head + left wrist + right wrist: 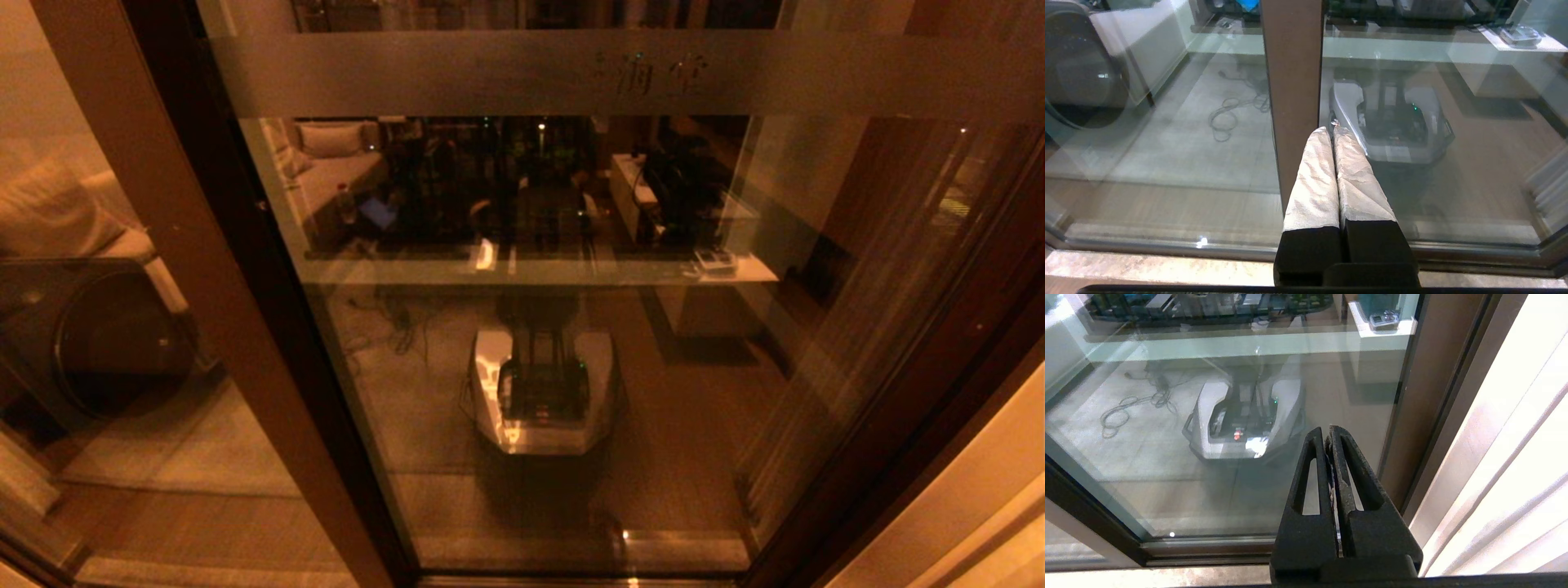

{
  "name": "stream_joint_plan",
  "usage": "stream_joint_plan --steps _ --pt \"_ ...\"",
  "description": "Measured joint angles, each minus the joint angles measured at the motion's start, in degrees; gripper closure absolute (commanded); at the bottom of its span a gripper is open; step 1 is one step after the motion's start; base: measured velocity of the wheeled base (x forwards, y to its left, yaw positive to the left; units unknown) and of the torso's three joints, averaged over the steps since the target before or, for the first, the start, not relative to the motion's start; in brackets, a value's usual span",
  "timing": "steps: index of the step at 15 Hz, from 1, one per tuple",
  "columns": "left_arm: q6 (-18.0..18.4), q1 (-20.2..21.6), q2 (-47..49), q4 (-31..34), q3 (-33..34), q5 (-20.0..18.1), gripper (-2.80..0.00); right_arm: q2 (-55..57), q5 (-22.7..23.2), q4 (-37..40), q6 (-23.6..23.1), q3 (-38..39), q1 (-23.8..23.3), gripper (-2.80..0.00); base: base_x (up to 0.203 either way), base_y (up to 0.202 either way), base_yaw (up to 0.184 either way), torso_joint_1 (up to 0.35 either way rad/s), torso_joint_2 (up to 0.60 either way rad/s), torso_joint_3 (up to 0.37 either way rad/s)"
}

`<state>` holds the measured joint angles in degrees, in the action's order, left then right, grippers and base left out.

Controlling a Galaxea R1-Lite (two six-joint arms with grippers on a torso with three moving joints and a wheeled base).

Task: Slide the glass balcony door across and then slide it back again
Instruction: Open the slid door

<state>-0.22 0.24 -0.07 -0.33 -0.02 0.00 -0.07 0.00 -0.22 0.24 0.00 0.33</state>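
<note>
The glass balcony door [571, 343] fills the head view, its frosted band with Chinese characters [645, 73] running along the top. Its dark brown left stile [245, 327] slants down the left side; I cannot make out a handle. Neither arm shows in the head view. In the left wrist view my left gripper [1330, 130] is shut and empty, its pale-wrapped fingers [1314, 179] lying in front of the brown stile [1292, 81]. In the right wrist view my right gripper [1327, 433] is shut with nothing held, before the glass [1208, 416] near the door's right stile [1412, 416].
Another glass panel [98, 327] stands left of the stile, with a dark round appliance [90, 335] behind it. The door track [1167, 245] runs along the floor. A pale wall or curtain [1506, 457] lies to the right. The robot's own base [543, 392] reflects in the glass.
</note>
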Motion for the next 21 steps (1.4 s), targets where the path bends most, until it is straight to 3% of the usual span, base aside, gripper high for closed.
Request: stream_joint_plan --steps 12,15,18,21 --pt "-0.02 0.00 0.00 0.00 0.00 0.00 0.00 0.00 0.02 0.01 -0.43 0.00 -0.03 0.00 0.000 0.000 0.000 0.000 0.00 0.000" --pt "0.00 0.00 0.00 0.01 0.00 0.00 0.00 0.00 0.01 1.09 -1.80 -0.18 -0.12 0.00 0.000 0.000 0.000 0.000 0.00 0.000" --pt "0.00 0.00 0.00 0.02 0.02 0.00 0.00 0.00 1.73 1.14 -7.96 -0.13 -0.17 0.00 0.000 0.000 0.000 0.000 0.00 0.000" --pt "-0.02 0.00 0.00 0.02 0.02 0.00 0.00 0.00 1.80 1.11 -8.68 -0.33 -0.17 0.00 0.000 0.000 0.000 0.000 0.00 0.000"
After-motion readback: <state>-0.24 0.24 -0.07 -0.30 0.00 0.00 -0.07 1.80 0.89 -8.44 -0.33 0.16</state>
